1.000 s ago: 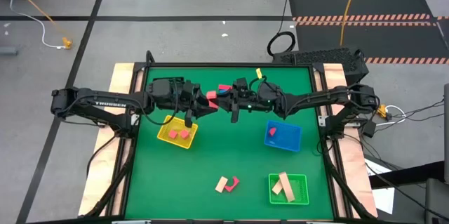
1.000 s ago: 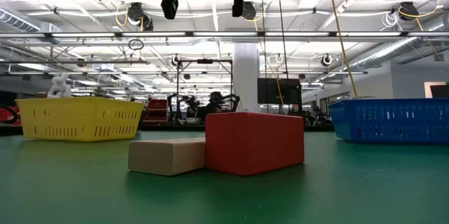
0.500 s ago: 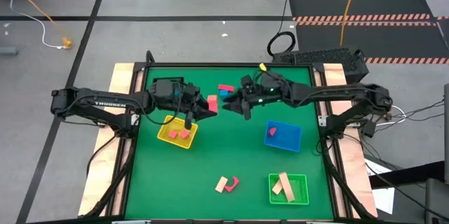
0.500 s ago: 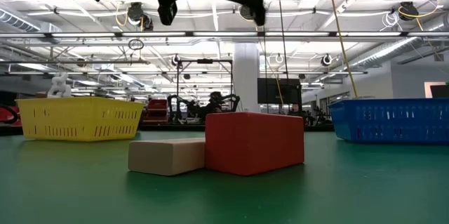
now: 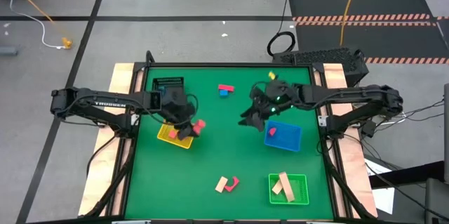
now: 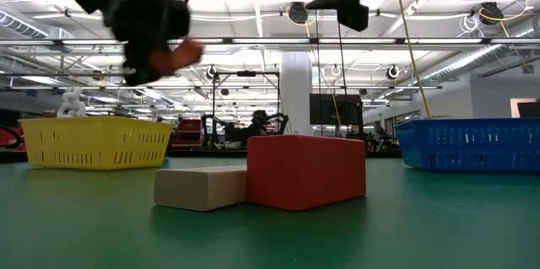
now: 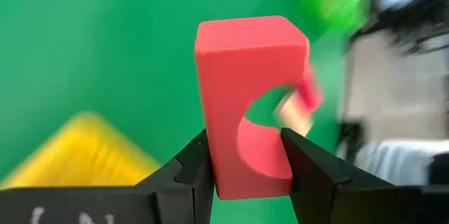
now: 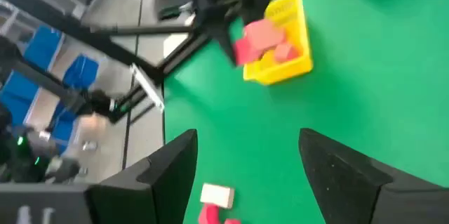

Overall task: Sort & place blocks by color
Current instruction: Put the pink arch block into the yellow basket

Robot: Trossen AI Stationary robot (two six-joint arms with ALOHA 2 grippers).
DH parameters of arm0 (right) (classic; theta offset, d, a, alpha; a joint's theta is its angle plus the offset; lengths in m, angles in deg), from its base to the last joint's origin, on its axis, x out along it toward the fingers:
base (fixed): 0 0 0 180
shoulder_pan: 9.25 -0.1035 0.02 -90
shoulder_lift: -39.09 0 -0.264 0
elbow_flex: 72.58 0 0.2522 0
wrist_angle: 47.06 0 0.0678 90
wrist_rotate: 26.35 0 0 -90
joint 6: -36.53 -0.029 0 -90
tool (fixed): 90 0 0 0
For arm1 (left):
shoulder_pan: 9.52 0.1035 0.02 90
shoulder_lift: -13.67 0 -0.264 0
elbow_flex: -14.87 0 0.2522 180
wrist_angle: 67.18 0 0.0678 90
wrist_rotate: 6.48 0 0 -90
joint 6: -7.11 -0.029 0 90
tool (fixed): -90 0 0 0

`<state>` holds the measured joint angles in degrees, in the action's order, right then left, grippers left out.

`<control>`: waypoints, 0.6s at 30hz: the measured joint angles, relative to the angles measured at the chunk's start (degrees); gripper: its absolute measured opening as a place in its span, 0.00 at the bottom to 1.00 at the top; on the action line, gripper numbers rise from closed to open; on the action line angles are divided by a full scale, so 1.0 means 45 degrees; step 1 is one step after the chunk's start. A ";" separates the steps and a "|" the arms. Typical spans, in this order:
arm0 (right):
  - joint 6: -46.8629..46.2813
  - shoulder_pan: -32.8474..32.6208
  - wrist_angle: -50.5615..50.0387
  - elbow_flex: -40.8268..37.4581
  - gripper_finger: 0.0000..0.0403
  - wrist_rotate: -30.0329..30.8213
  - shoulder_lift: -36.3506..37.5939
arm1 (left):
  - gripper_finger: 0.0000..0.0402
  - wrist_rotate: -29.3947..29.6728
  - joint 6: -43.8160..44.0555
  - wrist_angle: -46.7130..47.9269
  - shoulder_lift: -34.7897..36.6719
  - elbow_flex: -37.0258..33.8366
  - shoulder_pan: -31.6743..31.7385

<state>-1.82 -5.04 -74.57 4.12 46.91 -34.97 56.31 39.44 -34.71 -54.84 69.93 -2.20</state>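
Observation:
My left gripper [image 5: 191, 127] hangs over the right rim of the yellow tray [image 5: 167, 137], shut on a red block with an arched cutout [image 7: 249, 76]; the low view shows gripper and red block [image 6: 181, 54] high above the table. Red blocks [image 5: 175, 134] lie in that tray. My right gripper [image 5: 247, 117] hovers open with nothing in it just left of the blue tray [image 5: 287, 138], in which lies one red block [image 5: 272, 131]. A red and a blue block [image 5: 224, 89] rest far centre; a tan and a red block [image 5: 226, 183] lie side by side near centre. My left gripper pinches the arched red block between its two fingers at one end [image 7: 245, 175], one finger [image 7: 298, 161] at the edge of the cutout. The fingers slant downward. The block sticks out beyond the fingertips and is lifted clear of table and tray.
A green tray [image 5: 300, 190] with tan blocks stands near right, and a black tray [image 5: 167, 83] stands far left. The green table shows bare between the trays. The tan block [image 6: 201, 186] and the red block [image 6: 305, 170] fill the low view's foreground.
My left gripper has carried the red block toward the near edge and down, from the far centre to the yellow tray's right rim. My right gripper has opened, turned and gone from the red and blue blocks at far centre toward the blue tray.

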 joint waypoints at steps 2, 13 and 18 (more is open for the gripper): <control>0.0000 -0.0374 -0.0306 0.0000 0.58 0.0010 -0.0300 | 0.34 0.0158 -0.0017 0.1769 0.0000 0.0000 -0.0081; -0.0425 -0.1885 -0.0253 0.0000 0.55 -0.0011 -0.2153 | 0.36 0.2854 -0.0008 0.6357 -0.0058 -0.0015 -0.0498; -0.0758 -0.2227 -0.0206 0.0000 0.55 -0.0015 -0.2349 | 0.40 0.3274 0.0399 0.6485 -0.0058 -0.0015 -0.0502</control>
<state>-5.23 -15.06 -75.49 4.12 46.84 -45.54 71.04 41.24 -5.53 -55.11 69.87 -4.46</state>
